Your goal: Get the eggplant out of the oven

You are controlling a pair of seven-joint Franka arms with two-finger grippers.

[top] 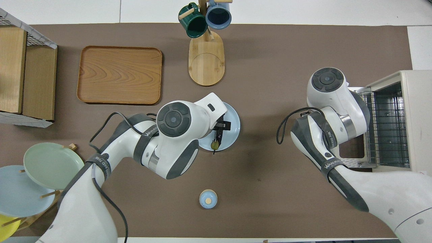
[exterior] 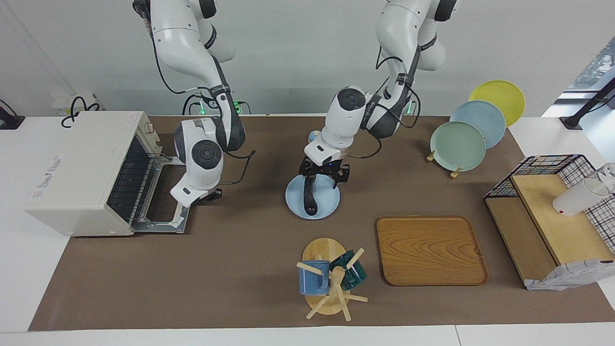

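With the left gripper [exterior: 323, 179] open over the eggplant [exterior: 310, 199] on the light blue plate [exterior: 327, 197], an off-centre grasp could roll it onto the worktop [exterior: 240, 269], while the right gripper [exterior: 204, 196], fingers unreadable, waits at the oven [exterior: 81, 168] door.

My left gripper [exterior: 323, 179] hangs over the light blue plate [exterior: 295, 199], where the eggplant [exterior: 310, 199] lies. My right gripper [exterior: 211, 195] sits at the oven's [exterior: 81, 168] lowered door [exterior: 161, 222].

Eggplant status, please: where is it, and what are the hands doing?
Left hand over the blue plate, at the eggplant lying there. Right hand by open oven door. Nothing blocking.
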